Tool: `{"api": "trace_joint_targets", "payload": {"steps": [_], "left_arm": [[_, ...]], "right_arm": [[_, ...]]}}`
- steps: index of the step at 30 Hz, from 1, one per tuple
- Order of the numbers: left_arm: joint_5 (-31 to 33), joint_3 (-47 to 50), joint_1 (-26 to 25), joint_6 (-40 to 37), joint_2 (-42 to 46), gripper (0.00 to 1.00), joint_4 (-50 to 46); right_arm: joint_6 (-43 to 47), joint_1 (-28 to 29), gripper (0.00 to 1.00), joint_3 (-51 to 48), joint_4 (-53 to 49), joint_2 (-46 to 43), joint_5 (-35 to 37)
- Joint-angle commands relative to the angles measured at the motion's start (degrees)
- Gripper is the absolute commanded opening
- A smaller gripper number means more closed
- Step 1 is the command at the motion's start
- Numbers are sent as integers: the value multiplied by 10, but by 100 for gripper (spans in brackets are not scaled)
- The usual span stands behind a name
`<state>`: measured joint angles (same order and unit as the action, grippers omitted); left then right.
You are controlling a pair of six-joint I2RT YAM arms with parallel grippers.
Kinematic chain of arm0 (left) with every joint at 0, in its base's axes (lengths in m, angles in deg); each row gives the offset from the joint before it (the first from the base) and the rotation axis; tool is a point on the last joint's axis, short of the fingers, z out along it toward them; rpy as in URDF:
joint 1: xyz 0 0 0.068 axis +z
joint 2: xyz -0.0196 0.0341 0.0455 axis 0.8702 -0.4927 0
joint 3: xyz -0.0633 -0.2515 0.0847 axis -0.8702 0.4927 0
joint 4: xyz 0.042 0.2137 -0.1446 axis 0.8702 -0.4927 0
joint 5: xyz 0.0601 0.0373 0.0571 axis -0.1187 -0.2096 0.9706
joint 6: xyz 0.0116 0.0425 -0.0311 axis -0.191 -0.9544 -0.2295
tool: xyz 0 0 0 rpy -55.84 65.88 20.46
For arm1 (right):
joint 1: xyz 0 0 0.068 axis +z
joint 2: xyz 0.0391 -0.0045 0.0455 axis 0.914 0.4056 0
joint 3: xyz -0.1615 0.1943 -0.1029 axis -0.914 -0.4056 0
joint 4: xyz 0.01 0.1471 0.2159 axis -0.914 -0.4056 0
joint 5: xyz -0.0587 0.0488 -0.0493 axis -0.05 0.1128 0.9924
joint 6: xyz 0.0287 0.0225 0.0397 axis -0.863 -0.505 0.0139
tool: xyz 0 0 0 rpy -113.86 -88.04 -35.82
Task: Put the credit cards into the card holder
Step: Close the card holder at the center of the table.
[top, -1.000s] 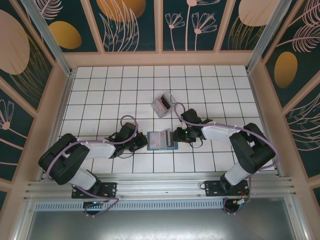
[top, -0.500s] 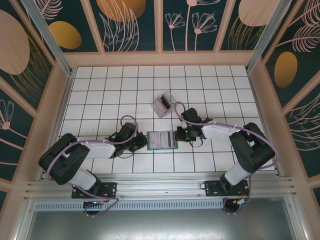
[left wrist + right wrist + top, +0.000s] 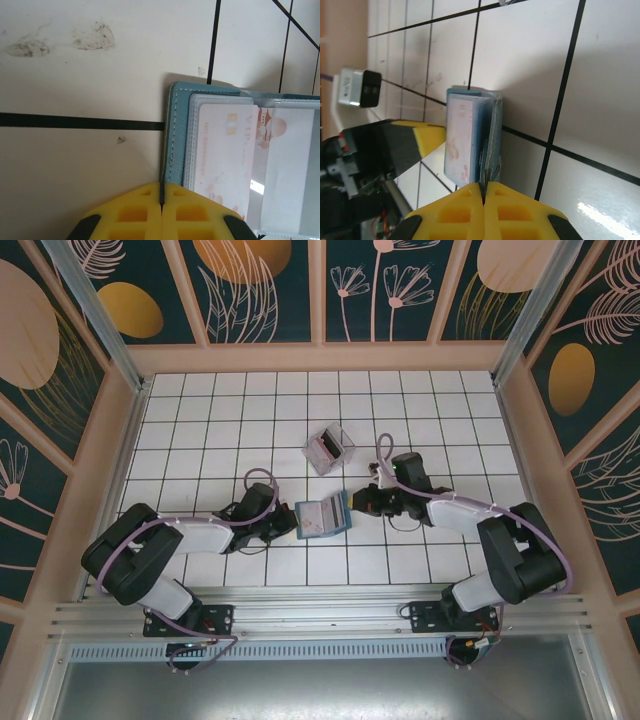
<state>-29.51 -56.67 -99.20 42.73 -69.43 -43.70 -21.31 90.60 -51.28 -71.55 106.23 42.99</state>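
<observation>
The teal card holder (image 3: 322, 516) lies open on the tiles between my two grippers. My left gripper (image 3: 289, 524) is shut on the left edge of its cover (image 3: 178, 135), with the yellow fingertips (image 3: 145, 197) pressed together on the thin leather. A pinkish-white credit card (image 3: 225, 150) sits in the holder's clear sleeve. My right gripper (image 3: 484, 189) is shut on the holder's right flap (image 3: 493, 145), which stands tilted up off the floor beside the card (image 3: 460, 145). More credit cards (image 3: 325, 449) rest in a small clear box.
The clear plastic box (image 3: 340, 440) stands one tile behind the holder. Wooden walls ring the white tiled floor. My left gripper's yellow finger (image 3: 427, 137) shows on the holder's far side in the right wrist view. Dirt smudges (image 3: 95, 37) mark the tile.
My right gripper has closed on the holder's right flap and raised it, so the holder looks narrower from above. The right arm swung outward. The left gripper kept its hold.
</observation>
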Motion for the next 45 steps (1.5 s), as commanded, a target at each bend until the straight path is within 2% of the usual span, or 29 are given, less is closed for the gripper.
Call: {"api": "trace_joint_targets", "payload": {"steps": [1,7,15,19,27,31,36,40,45], "left_arm": [[-1,5,-10,-15,-29,0,-64],[-5,-3,-10,-17,-40,0,-62],[-7,-3,-10,-17,-50,0,-54],[-9,0,-9,-14,-53,0,-46],[-8,3,-9,-11,-49,0,-38],[-1,6,-9,-11,-36,0,-47],[26,8,-8,-17,19,4,-100],[90,-7,-8,-26,81,18,-197],[141,-12,-6,-32,144,18,-258]], "right_arm": [[-28,-11,6,-25,80,-7,-87],[-91,-12,2,-41,190,18,-148],[-165,-9,0,-49,306,50,-193],[-148,17,1,-21,277,76,-179],[-181,85,0,23,323,158,-142],[-194,90,0,25,340,204,-115],[-183,94,1,51,318,247,-93],[-119,112,1,94,212,252,-32],[-101,126,3,120,164,254,-13]]}}
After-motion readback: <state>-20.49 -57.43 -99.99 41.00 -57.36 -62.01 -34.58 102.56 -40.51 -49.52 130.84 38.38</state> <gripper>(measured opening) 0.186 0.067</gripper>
